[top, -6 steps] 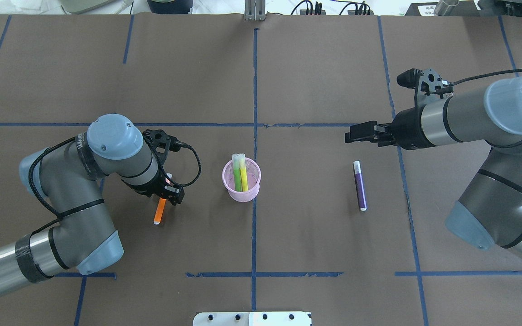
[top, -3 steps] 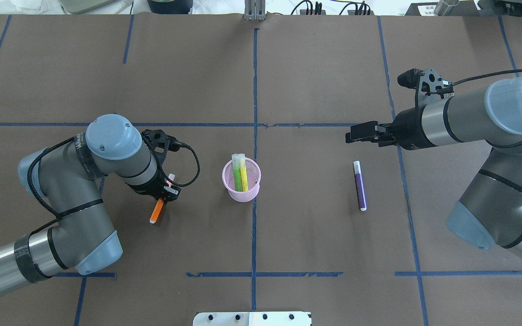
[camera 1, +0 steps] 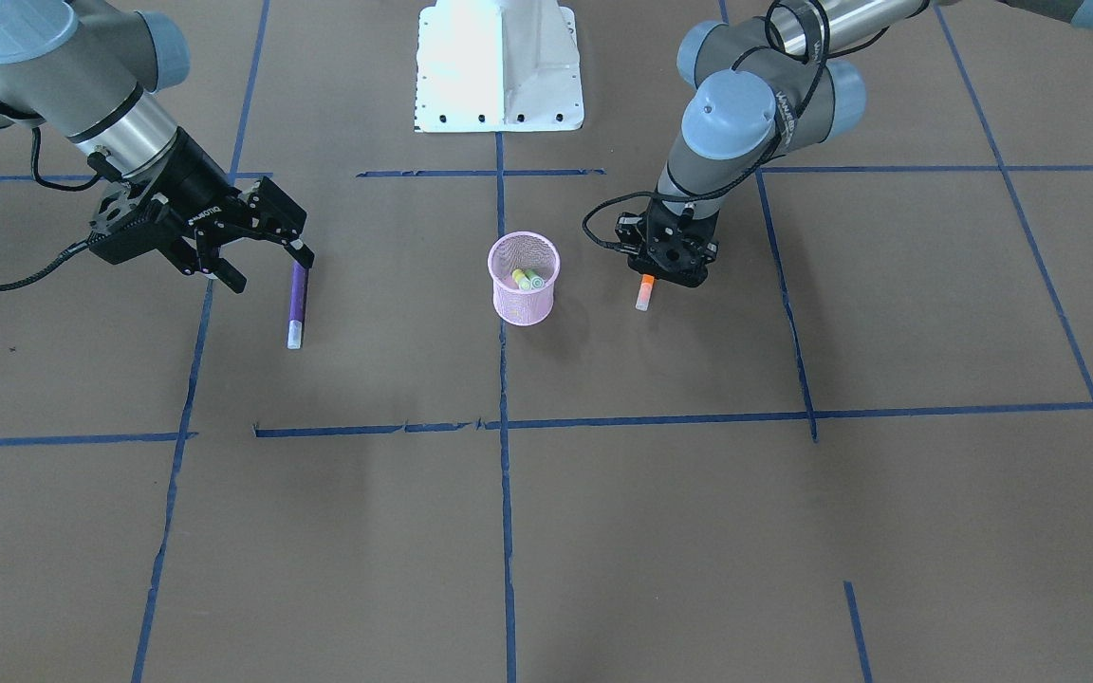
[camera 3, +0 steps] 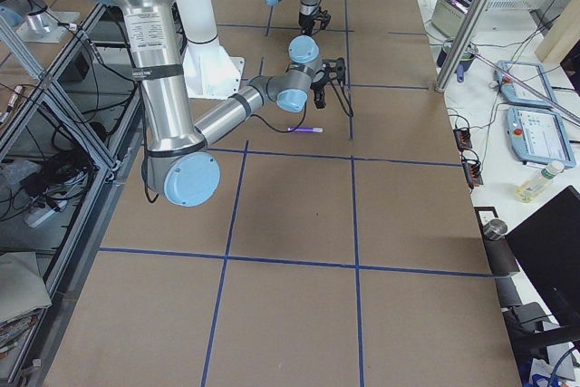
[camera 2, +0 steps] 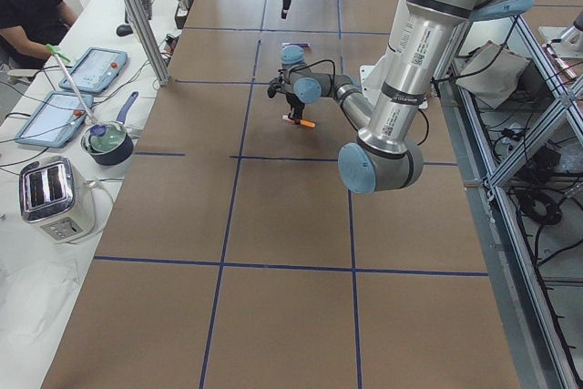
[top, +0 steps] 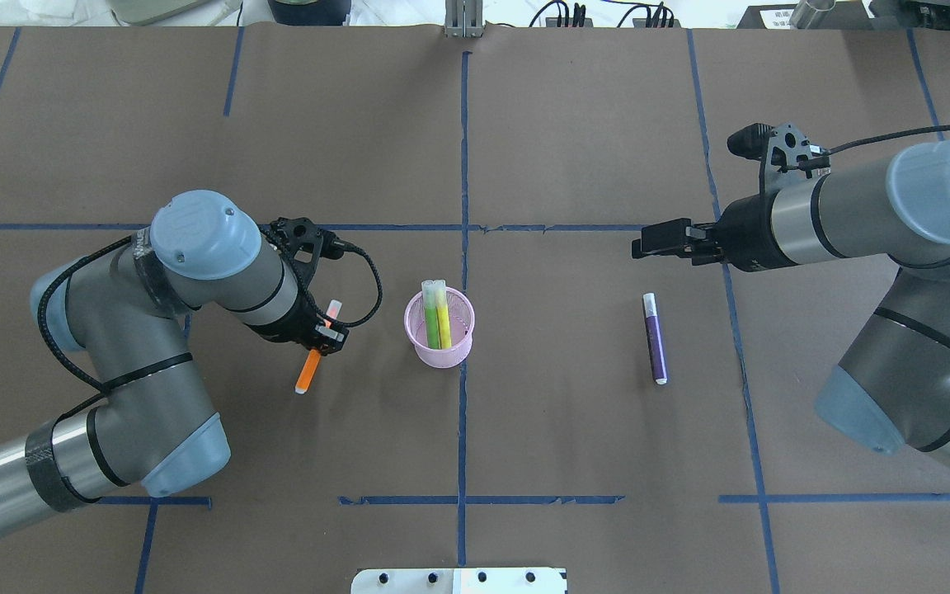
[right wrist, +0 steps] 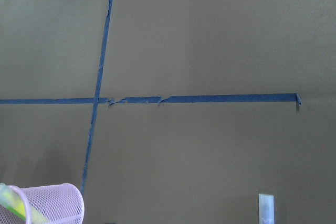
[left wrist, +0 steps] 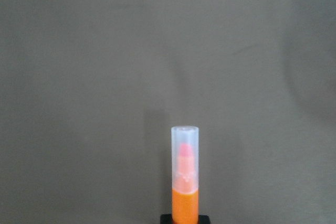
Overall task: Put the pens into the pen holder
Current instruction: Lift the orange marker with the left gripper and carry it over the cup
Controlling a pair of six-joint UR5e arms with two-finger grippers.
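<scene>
I have the left jaws clamped on the orange pen (top: 307, 373), which is held nearly level just above the worktop (top: 524, 429), near the pen holder (top: 442, 360) on its left-arm side. The grip sits around the pen's middle, with the capped end sticking out past the jaws in the wrist view.

My main worry is the flat hold. If I carry the pen over at this angle, one end could catch the holder's rim, and I judge a light mesh cup like that would tip or skid rather than resist.

The green pen (top: 431, 323) and a yellow one (top: 444, 322) already lean across the mouth, so the free opening is narrow. A drop onto their caps could bounce the orange pen out.

A smooth round barrel may also pivot in the grip on a fast swing.

The right jaws stand apart, hovering beyond the purple pen (top: 655, 340), which lies flat, well apart from the holder on its opposite side. If both arms head for the holder together, they could clash.
</scene>
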